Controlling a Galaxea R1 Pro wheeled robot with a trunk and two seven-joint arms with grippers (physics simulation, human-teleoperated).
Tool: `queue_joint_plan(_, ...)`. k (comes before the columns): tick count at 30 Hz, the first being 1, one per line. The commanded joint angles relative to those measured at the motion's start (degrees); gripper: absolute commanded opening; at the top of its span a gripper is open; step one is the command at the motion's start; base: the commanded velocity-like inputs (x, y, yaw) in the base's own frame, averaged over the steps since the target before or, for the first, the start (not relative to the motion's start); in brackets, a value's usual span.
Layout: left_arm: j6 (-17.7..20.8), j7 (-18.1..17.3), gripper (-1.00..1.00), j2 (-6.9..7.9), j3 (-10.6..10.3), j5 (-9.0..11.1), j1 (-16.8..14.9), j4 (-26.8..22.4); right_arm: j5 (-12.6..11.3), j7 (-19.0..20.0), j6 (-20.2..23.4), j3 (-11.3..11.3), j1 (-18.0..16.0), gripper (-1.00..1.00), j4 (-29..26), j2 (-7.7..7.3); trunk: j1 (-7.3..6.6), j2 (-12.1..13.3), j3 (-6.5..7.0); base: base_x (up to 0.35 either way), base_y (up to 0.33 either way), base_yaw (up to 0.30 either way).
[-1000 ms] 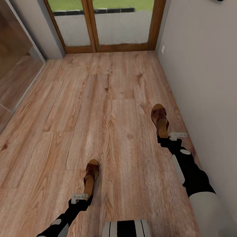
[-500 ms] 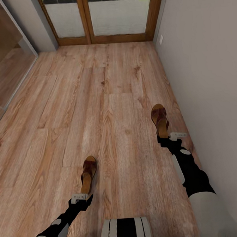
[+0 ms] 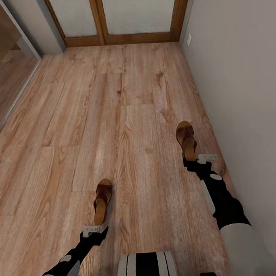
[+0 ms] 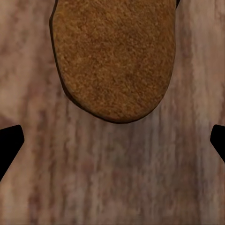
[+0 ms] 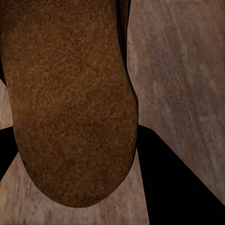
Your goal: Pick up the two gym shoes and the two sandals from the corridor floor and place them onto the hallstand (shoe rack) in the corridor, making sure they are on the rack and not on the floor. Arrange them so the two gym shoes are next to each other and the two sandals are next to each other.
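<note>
Two brown sandals are in view over the corridor floor (image 3: 122, 93). The left sandal (image 3: 102, 200) (image 4: 112, 56) lies flat, its heel just ahead of my left gripper (image 3: 95, 229) (image 4: 112, 140), which is open with its fingertips wide apart and nothing between them. The right sandal (image 3: 185, 136) (image 5: 70, 103) is near the right wall. My right gripper (image 3: 191, 159) (image 5: 75, 154) is shut on its heel, a finger on each side. The gym shoes and the hallstand are out of view.
A wood-framed glass door (image 3: 117, 16) closes the far end. A grey wall (image 3: 241, 85) with a socket (image 3: 189, 39) runs close along the right. A glossy panel (image 3: 6, 73) lines the left. My base (image 3: 147, 269) shows at the near edge.
The whole view has shifted, with door and floor sliding toward the picture's top. The right sandal kept its place at my right gripper. The left sandal now lies slightly farther ahead of my left gripper.
</note>
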Motion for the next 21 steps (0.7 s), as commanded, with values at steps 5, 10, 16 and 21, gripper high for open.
queue_joint_plan(5,-0.2,-0.3,1.0,0.0,0.5,-0.4,0.0,0.0,0.0,-0.1,0.4,-0.1,0.0,-1.0,-0.1,0.05,0.04,0.0,-0.5,0.0,0.0,0.0)
queue_joint_plan(10,-0.2,-0.3,1.0,0.0,0.5,-0.4,0.0,0.0,0.0,-0.1,0.4,-0.1,0.0,-1.0,-0.1,0.05,0.09,-0.1,-0.95,0.0,0.0,0.0)
queue_joint_plan(16,-0.2,-0.3,1.0,0.0,0.5,-0.4,0.0,0.0,0.0,-0.1,0.4,-0.1,0.0,-1.0,-0.1,0.05,0.09,-0.1,-0.95,0.0,0.0,0.0)
queue_joint_plan(21,-0.1,-0.3,1.0,0.01,0.6,-0.4,-0.1,0.0,0.0,-0.1,0.3,-0.1,0.0,-1.0,-0.1,0.05,0.09,-0.1,-0.95,0.108,0.011,0.0)
